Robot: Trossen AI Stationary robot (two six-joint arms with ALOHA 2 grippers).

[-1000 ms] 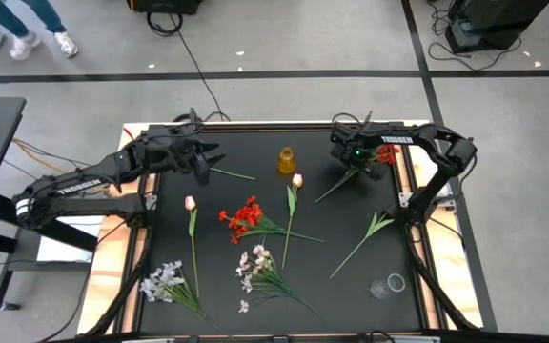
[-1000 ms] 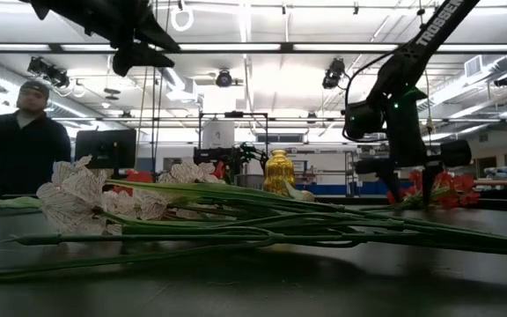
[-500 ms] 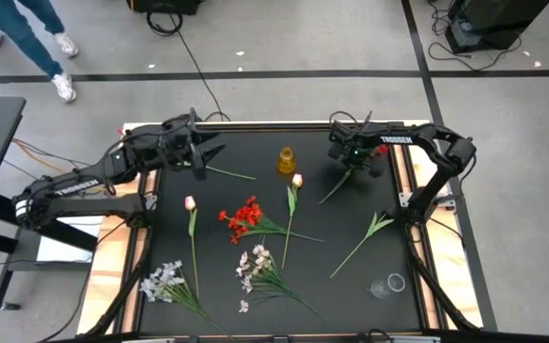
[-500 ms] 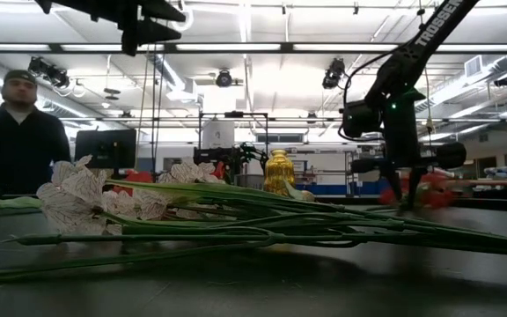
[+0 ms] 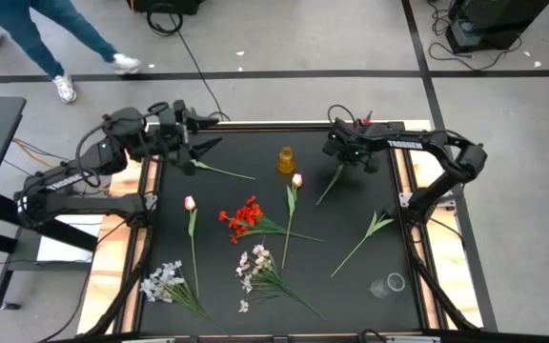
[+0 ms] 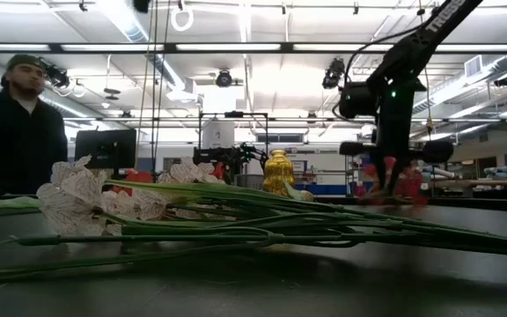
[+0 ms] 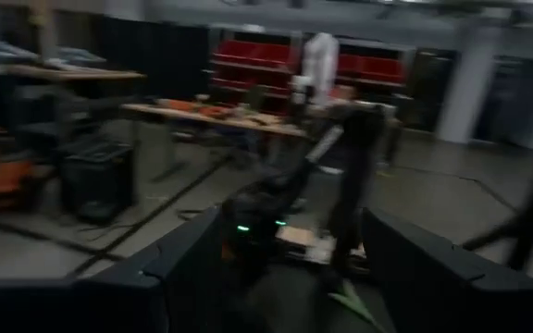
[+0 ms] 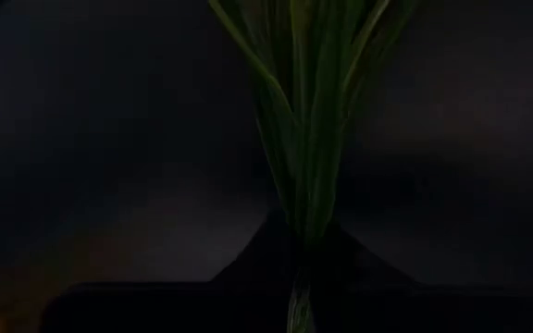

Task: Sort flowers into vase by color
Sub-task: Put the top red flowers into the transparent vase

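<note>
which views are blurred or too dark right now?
Left wrist view: motion-smeared throughout. Right wrist view: very dark, only the green stems between the right gripper fingers read. Low view: red blossoms blurred, ceiling lights glare. High view: evenly lit, sharp.

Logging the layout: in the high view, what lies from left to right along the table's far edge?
Left hand → loose green stem → yellow vase → right hand, holding a red flower's green stem.
</note>
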